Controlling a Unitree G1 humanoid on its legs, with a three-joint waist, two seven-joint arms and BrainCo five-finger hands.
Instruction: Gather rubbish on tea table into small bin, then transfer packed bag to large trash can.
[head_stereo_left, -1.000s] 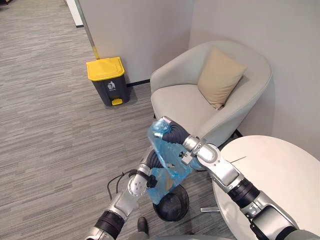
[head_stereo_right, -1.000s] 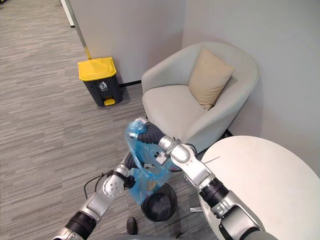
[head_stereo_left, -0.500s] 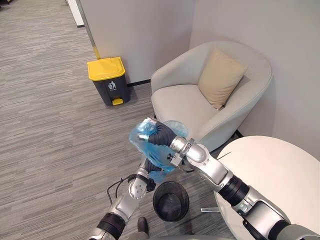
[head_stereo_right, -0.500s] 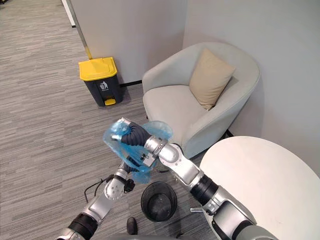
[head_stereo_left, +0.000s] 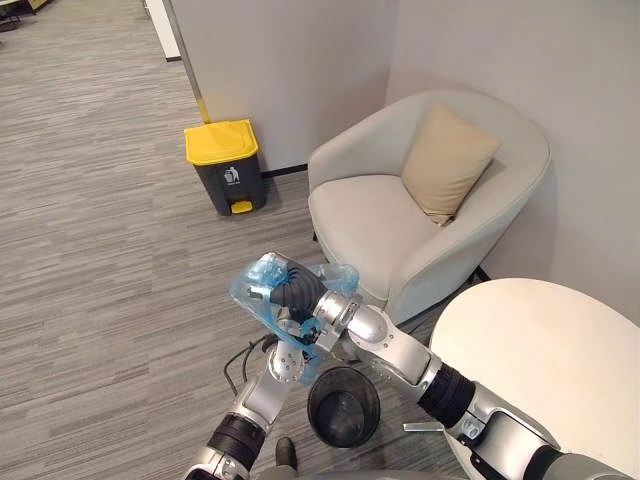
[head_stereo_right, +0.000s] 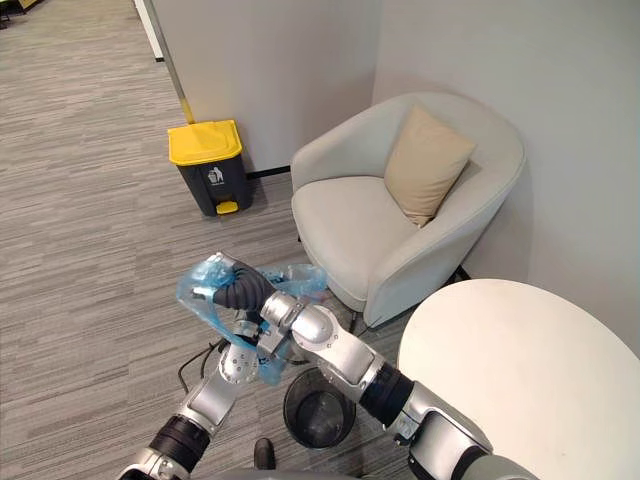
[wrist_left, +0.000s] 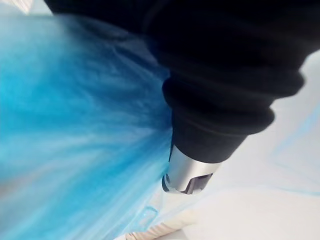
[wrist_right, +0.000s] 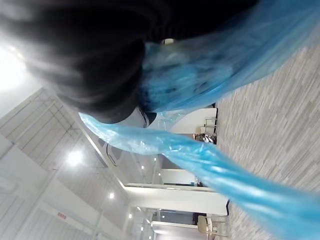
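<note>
The small black bin (head_stereo_right: 320, 410) stands on the grey carpet (head_stereo_left: 100, 250) at the robot's feet, close beside the round white tea table (head_stereo_left: 540, 350), whose top is bare. Just above and to the left of the bin hangs the blue plastic bag (head_stereo_right: 200, 298) — it is lifted clear of the bin and held up between both arms. The left hand (wrist_left: 220, 115) reaches up from below into the lower part of the bag; blue film presses close against its dark cover, and whether it grips the film cannot be told. The right hand (head_stereo_left: 292, 290) crosses over from the table side and sits at the top of the bag, its dark ribbed cover wrapped round with crumpled blue plastic — here too the grip is hidden, so open or closed cannot be told. Beyond the table stands a pale armchair (head_stereo_left: 370, 215) with a tan cushion (head_stereo_left: 448, 160) against its back. Farther off, by the wall, is the large dark trash can (head_stereo_left: 228, 175) with its yellow lid shut, well apart from the bag.
</note>
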